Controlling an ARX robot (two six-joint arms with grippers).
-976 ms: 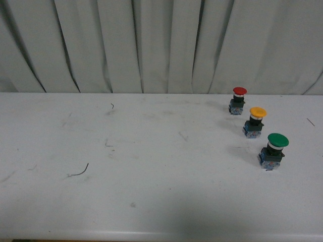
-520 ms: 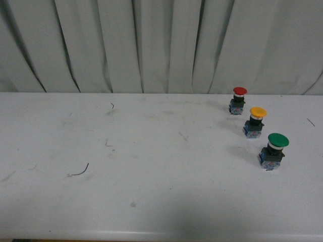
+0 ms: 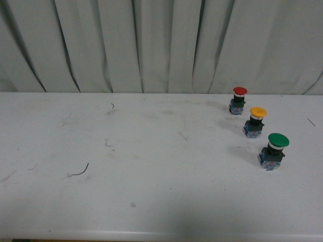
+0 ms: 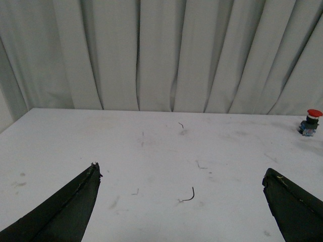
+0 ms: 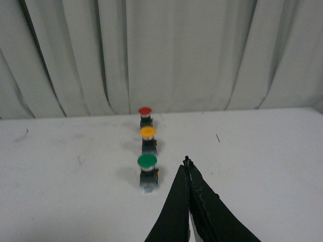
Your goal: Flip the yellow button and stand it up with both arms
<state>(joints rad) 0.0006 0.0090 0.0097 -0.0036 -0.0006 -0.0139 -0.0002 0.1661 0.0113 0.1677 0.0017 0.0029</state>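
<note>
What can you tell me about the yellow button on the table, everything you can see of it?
The yellow button is a small push-button switch: round yellow-orange mushroom cap, seemingly plastic, over a black collar and a blue block base. It stands upright, cap up, on the white table, middle of a row, between the red-capped button behind and the larger green-capped button in front. Nothing but the table touches it.

No visible change across the front views, yellow button (image 3: 257, 120) in the same upright spot on the right of the tabletop (image 3: 151, 201), between the far red button (image 3: 239, 99) and the near green button (image 3: 276, 149), neither shifted
</note>
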